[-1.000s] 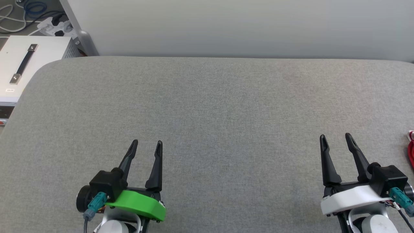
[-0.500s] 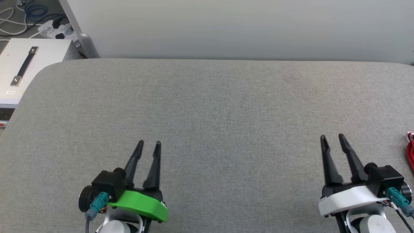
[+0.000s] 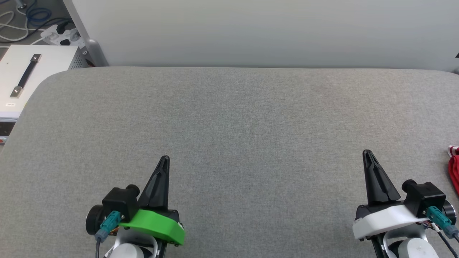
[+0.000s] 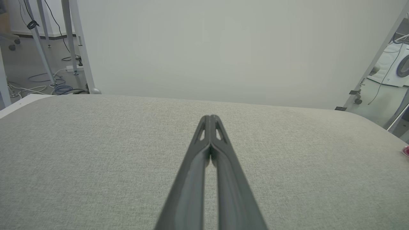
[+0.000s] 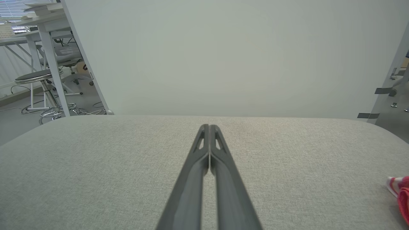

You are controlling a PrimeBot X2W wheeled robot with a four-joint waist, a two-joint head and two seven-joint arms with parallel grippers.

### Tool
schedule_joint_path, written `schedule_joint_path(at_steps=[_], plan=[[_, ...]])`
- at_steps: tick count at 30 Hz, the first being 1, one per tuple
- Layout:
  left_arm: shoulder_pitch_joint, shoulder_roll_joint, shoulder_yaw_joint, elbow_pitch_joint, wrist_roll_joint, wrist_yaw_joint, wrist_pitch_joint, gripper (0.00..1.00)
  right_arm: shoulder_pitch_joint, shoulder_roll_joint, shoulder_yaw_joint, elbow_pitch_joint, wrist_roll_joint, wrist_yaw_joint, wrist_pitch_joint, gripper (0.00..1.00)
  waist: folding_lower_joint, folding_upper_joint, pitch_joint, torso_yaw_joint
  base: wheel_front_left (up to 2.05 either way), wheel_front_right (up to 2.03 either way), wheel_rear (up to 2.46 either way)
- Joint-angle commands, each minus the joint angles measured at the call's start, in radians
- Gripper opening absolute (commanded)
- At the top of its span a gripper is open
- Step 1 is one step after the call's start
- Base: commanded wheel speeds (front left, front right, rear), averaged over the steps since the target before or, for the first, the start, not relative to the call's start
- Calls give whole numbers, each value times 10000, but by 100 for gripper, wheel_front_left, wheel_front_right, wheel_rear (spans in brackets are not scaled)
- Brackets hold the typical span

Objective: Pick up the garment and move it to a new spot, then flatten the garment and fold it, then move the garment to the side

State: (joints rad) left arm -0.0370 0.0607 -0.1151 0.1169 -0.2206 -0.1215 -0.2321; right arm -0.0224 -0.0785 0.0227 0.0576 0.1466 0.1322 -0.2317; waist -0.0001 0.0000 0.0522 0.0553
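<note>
One broad grey table (image 3: 229,118), padded fabric top with rounded far corners, runs out of the head view at the right. Its right edge is not visible, so how near the garment (image 3: 454,167) lies to a drop cannot be judged. A drag or nudge that way could slide it off.

Left gripper (image 3: 164,158): fingers pressed together, nothing between them, low at the near left. It is well apart from the garment. Two-handed work would need a long cross-reach or a turn at the waist, and the head view would swing with it.

Right gripper (image 3: 367,153): also pressed together on nothing, at the near right, and the nearer arm to the garment. Closed tips meeting fabric would likely plough and bunch it rather than take it.

The garment shows as a red sliver with red-white trim at the far right border. The right wrist view catches the garment (image 5: 402,191) low at its right edge. The rest is out of frame, so I cannot tell whether it is folded or crumpled. The scene fits a shirt waiting at the side, or equally one folded and set aside. Main hazards: acting on the wrong reading, or reaching blind.
</note>
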Motion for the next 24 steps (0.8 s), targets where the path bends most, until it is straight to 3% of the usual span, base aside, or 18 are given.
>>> schedule_joint_path(at_steps=[1, 24], plan=[[42, -13, 79, -74, 119, 81, 61, 0, 23, 11, -17, -54, -102, -2, 89, 0, 1, 0, -8, -8, 0, 0, 0], [109, -32, 298, -298, 546, 313, 523, 0, 64, 66, -60, -161, -381, -4, 545, 0, 1, 0, -113, -120, 0, 0, 0]])
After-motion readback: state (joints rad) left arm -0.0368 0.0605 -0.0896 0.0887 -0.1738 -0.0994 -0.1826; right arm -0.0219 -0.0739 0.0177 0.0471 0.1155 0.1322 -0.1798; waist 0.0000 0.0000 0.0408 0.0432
